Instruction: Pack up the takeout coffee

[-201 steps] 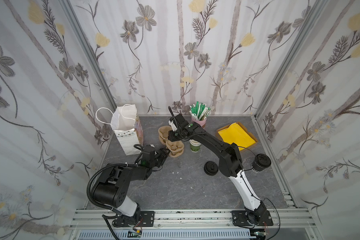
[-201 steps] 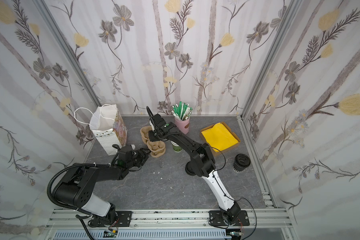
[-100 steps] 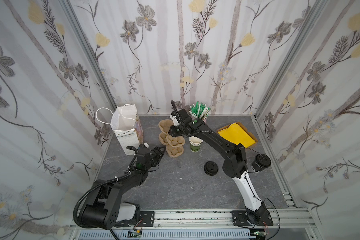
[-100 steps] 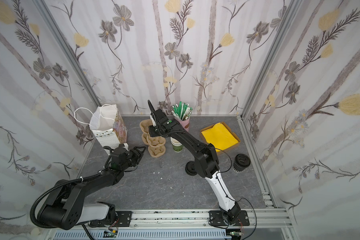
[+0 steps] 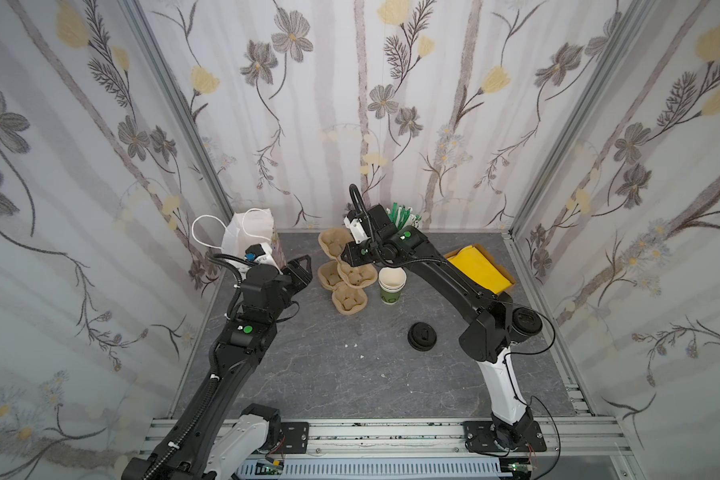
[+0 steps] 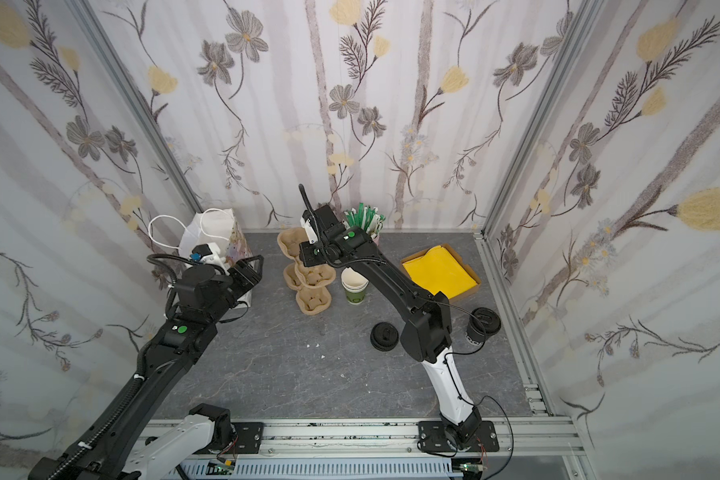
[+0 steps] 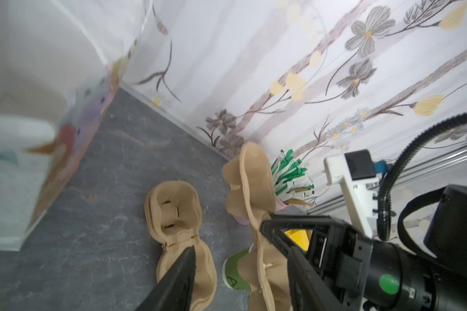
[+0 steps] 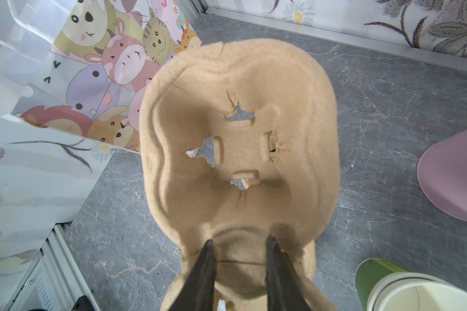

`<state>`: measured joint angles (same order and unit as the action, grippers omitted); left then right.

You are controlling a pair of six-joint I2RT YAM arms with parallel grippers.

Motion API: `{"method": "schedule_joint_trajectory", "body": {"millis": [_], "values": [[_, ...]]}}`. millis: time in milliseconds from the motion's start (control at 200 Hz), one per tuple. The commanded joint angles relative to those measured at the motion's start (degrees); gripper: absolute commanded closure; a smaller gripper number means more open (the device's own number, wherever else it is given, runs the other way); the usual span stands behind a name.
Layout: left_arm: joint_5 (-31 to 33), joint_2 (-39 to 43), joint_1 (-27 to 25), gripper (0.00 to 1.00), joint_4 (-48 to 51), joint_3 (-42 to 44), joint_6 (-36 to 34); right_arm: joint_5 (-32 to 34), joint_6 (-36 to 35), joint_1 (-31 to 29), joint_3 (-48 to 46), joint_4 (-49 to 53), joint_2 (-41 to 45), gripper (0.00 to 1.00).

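Note:
The takeout coffee [image 5: 525, 325] [image 6: 484, 326], a small paper cup with a black domed lid, stands at the right edge, partly behind my right arm. A brown pulp cup carrier [image 5: 334, 243] [image 8: 240, 134] hangs lifted off the table, with my right gripper [image 5: 345, 254] [image 6: 305, 255] [image 8: 240, 247] shut on its middle. The white handled bag [image 5: 248, 232] [image 6: 213, 235] stands at the back left. My left gripper [image 5: 302, 270] [image 6: 251, 270] [image 7: 228, 242] is open and empty beside the bag, close to the lifted carrier [image 7: 250, 185].
Another pulp carrier [image 5: 341, 291] [image 7: 174, 210] lies on the table. A stack of lidless cups [image 5: 391, 284] [image 6: 355, 286] stands next to it. Loose black lids [image 5: 422, 336] lie mid-right. A box of yellow napkins [image 5: 479, 268] and a pink cup of stirrers [image 6: 364, 218] sit at the back.
My left arm has stretched toward the back, bringing its gripper up beside the bag, jaws slightly narrower. My right gripper has lifted the carrier higher and toward the back.

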<state>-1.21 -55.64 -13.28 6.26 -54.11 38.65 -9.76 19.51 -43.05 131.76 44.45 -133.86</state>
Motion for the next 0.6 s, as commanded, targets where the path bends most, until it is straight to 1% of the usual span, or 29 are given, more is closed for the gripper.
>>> {"method": "schedule_joint_trajectory", "body": {"millis": [0,55,135,230,285,390,500,595], "values": [[8.3,-3.9,2.4,0.46,12.3,-9.7,-9.5,-2.0,-1.5,0.0,-0.7,1.4,1.4,0.74],[8.5,-7.1,5.5,0.48,14.9,-15.3,-10.2,-2.9,-1.7,0.0,-2.8,0.8,2.7,0.74],[5.6,-11.8,11.3,0.5,16.3,-21.6,-9.3,-4.2,-1.7,0.0,-6.4,-0.5,4.8,0.76],[2.4,-17.6,17.6,0.51,16.8,-26.4,-6.6,-5.5,-1.3,-0.1,-10.1,-1.6,7.2,0.76],[1.5,-21.2,20.0,0.51,17.4,-29.3,-5.9,-6.3,-1.2,-0.2,-12.0,-2.1,8.7,0.76],[2.7,-26.9,22.6,0.51,19.4,-36.0,-7.8,-7.2,-1.0,-0.2,-15.6,-3.1,11.6,0.76],[6.9,-32.8,25.0,0.51,24.5,-43.9,-11.4,-7.5,-0.7,-0.3,-19.5,-5.0,14.3,0.76],[9.9,-35.8,27.0,0.5,27.5,-47.8,-14.2,-7.8,-0.2,-0.4,-22.6,-6.4,16.1,0.76]]}}
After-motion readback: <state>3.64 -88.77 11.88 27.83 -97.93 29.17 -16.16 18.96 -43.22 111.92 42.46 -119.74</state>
